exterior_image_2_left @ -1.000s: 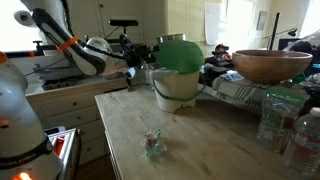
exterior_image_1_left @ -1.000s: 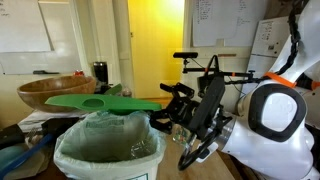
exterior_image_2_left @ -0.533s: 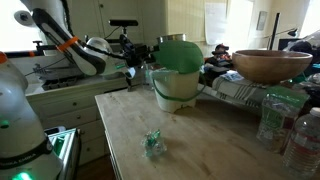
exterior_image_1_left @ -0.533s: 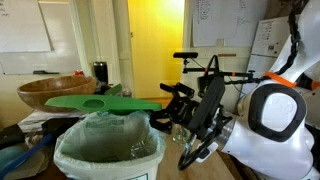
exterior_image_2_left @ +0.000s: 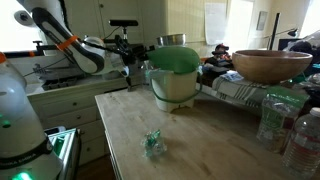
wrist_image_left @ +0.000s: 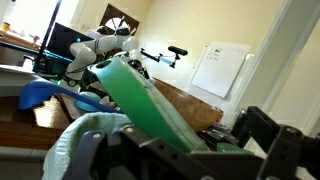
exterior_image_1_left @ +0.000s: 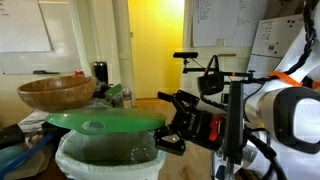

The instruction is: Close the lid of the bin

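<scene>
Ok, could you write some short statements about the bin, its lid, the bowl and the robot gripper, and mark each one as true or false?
1. The bin has a pale bag inside it. True.
2. The green lid stands straight upright. False: it is tilted over the bin, and a gap still shows under it in an exterior view.
3. A brown wooden bowl shows in both exterior views. True.
4. The bowl sits inside the bin. False: it is outside the bin and apart from it.
5. The gripper is far away from the lid. False: it is right at the lid's edge.
</scene>
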`<state>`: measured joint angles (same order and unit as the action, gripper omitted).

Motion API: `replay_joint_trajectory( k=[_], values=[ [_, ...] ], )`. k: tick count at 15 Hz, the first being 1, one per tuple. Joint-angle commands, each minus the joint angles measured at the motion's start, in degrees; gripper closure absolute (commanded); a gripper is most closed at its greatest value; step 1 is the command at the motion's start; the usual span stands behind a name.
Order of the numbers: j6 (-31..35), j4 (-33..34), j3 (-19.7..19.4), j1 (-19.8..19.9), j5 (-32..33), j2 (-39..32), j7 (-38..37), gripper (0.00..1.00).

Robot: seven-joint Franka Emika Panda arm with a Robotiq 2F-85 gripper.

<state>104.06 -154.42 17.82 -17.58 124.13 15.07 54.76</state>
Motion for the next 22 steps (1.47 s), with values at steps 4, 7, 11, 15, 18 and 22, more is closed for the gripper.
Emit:
replay_joint_trajectory(
  k=[4, 7, 11, 15, 18, 22],
  values=[
    [3.6, 0.4, -0.6, 0.0, -0.3, 0.3, 0.5, 0.0],
    [14.0, 1.2, -2.3, 0.2, 0.7, 0.3, 0.2, 0.0],
    [14.5, -0.1, -1.3, -0.1, 3.2, 1.9, -1.1, 0.0],
    [19.6, -0.9, -1.1, -0.9, 2.9, 5.2, -0.4, 0.0],
    [20.6, -2.2, -0.9, -1.1, 1.1, 8.9, 0.9, 0.0],
    [19.9, -3.5, -0.8, -1.4, -1.7, 12.6, 2.3, 0.0]
  ],
)
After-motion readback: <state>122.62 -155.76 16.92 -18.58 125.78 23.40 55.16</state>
